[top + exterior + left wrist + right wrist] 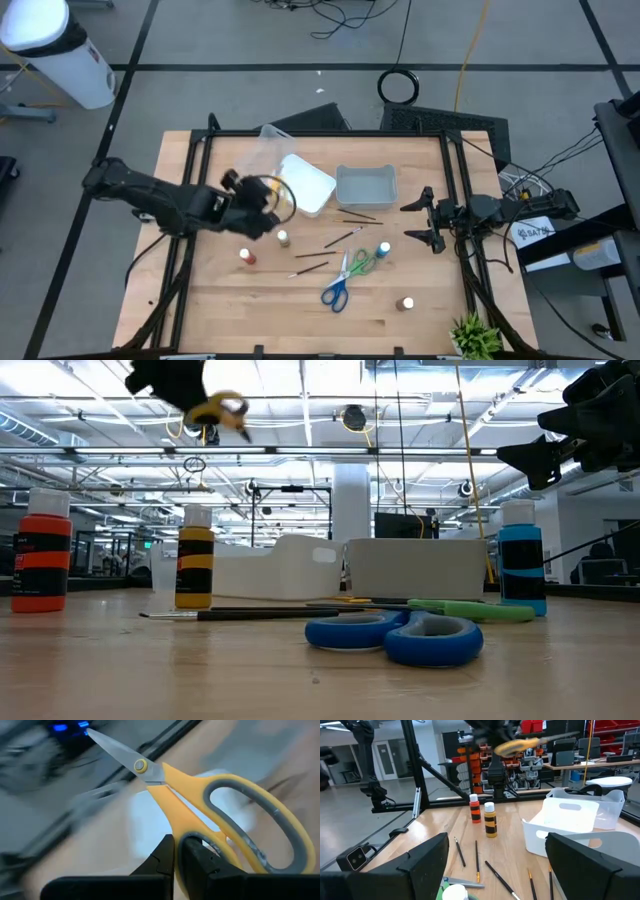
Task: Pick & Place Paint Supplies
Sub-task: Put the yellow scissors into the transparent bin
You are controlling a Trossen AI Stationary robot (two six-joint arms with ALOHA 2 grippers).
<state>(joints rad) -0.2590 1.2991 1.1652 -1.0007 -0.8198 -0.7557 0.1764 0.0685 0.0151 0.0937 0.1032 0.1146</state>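
High view: left gripper (262, 203) is clamped on the yellow-handled scissors (281, 197), carried above the table beside the white bin (312, 180), presumably on the way to a drop there; which bin is meant cannot be told. Right gripper (428, 219) waits at the table's right side, jaws spread wide and empty, near the grey bin (366, 186). On the table: blue scissors (336, 290), green scissors (361, 263), brushes (342, 237), several bottles; bottle colours are hard to read here. Low view: the yellow-handled scissors (222, 407) hang high, clear of everything; the left gripper is mostly cut off at the top edge. Red bottle (41, 562), yellow bottle (194, 568), blue bottle (521, 567) stand upright. Left wrist view: fingers (165, 857) pinch the handle near the loop, blades closed, so the tool hangs stably; background is smeared. Right wrist view: fingers (427, 857) are wide apart, nothing between them; a white cap (454, 892) is cut off at the edge.
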